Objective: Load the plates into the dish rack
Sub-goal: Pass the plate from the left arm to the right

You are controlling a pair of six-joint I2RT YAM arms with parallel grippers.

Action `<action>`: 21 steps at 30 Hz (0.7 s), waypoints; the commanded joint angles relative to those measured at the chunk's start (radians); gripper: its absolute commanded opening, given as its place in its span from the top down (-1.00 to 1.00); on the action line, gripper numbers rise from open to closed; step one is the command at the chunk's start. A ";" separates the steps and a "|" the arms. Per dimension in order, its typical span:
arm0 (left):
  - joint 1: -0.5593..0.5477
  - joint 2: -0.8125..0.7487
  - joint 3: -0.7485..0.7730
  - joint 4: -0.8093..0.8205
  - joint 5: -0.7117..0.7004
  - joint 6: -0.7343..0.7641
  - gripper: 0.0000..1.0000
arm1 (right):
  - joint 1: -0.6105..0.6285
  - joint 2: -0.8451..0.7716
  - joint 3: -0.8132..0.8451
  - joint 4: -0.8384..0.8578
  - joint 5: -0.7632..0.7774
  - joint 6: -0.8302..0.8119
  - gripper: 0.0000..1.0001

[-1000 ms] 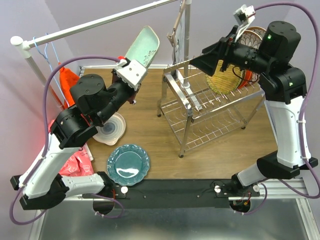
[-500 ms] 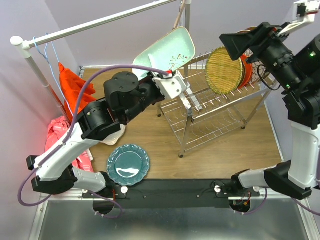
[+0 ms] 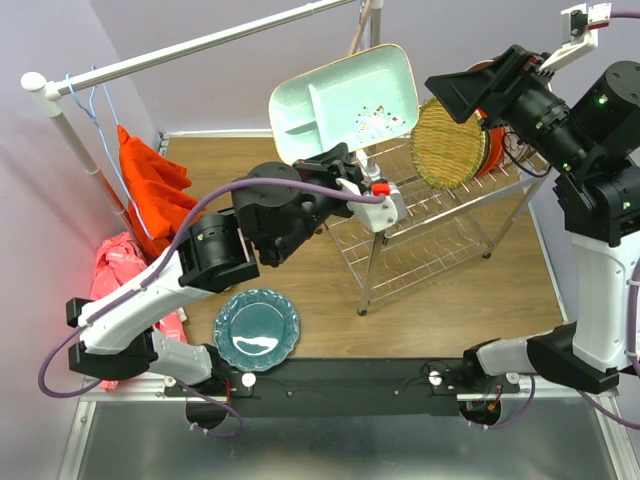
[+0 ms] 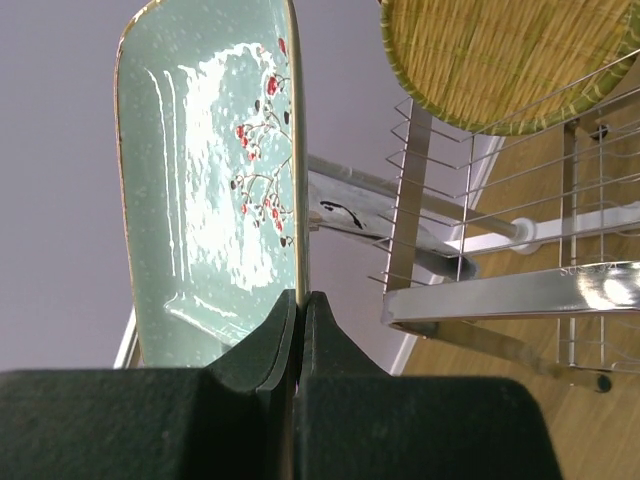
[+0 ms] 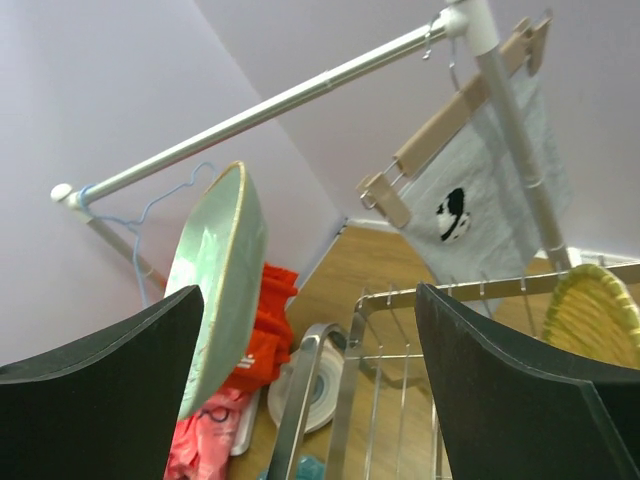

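Near table edge, left: teal scalloped round plate [image 3: 257, 329] flat on wooden table [image 3: 450, 300], not yet loaded. Middle: left gripper [image 4: 299, 305] pinches rim of pale-green rectangular berry-patterned plate [image 3: 345, 95], held on edge above left end of shiny two-tier wire dish rack [image 3: 440, 235]. Far right: yellow woven round plate [image 3: 449, 142] and orange plate [image 3: 493, 140] stand in upper tier. Right gripper [image 3: 450, 90] spread, empty, above them. Judged partway; at least two plates left.

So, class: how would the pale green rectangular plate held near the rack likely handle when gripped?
The pale green plate looks glazed and glossy, so probably slippery. The left gripper has its jaws on one thin edge only, so it may pivot or slip. It looks like rigid ceramic: likely stiff but breakable.
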State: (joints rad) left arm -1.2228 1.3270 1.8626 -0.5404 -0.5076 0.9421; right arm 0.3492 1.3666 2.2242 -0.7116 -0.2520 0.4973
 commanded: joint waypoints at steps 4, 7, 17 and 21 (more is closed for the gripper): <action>-0.032 0.031 0.041 0.138 -0.121 0.224 1.00 | -0.006 -0.008 0.025 0.032 -0.181 0.046 -0.83; -0.037 0.057 0.073 0.138 -0.114 0.244 1.00 | -0.006 -0.021 -0.012 0.032 -0.191 0.046 -0.80; -0.075 0.107 0.098 0.177 -0.157 0.296 1.00 | -0.012 -0.012 -0.074 0.017 -0.132 0.047 -0.63; -0.089 0.113 0.096 0.184 -0.172 0.313 1.00 | -0.012 -0.003 -0.072 0.017 -0.139 0.052 -0.47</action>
State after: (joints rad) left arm -1.2942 1.4517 1.9163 -0.4759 -0.6159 1.1324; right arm 0.3447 1.3594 2.1529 -0.6971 -0.4038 0.5362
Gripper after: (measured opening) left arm 0.074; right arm 0.771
